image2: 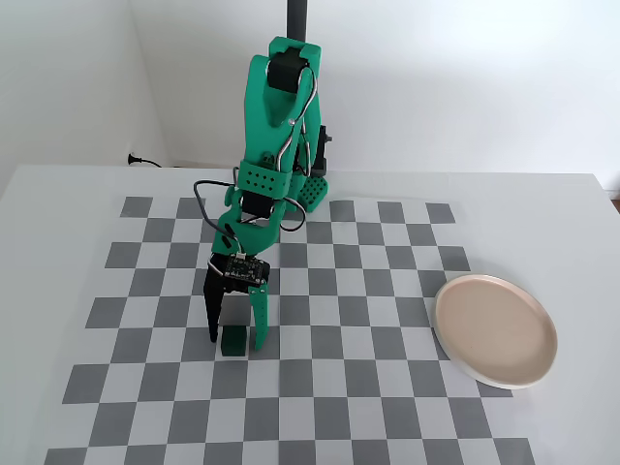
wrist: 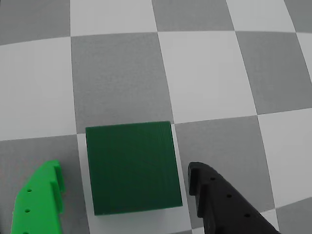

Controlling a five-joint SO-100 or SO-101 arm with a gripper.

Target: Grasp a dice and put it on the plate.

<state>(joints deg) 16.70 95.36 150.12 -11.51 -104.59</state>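
The dice (wrist: 132,168) is a plain dark green cube lying on the checkered board. In the wrist view it sits between the green finger (wrist: 41,200) and the black finger (wrist: 214,200), with a gap on each side. My gripper (wrist: 124,170) is open and straddles it. In the fixed view the dice (image2: 232,340) rests on the board between the two lowered fingers of the gripper (image2: 234,334). The pinkish-beige plate (image2: 495,329) lies at the board's right edge, empty, several squares to the right of the dice.
The grey-and-white checkered board (image2: 320,387) covers the white table. The green arm (image2: 276,155) rises behind the dice from its base at the back. A black cable and wall plug (image2: 136,160) lie at the back left.
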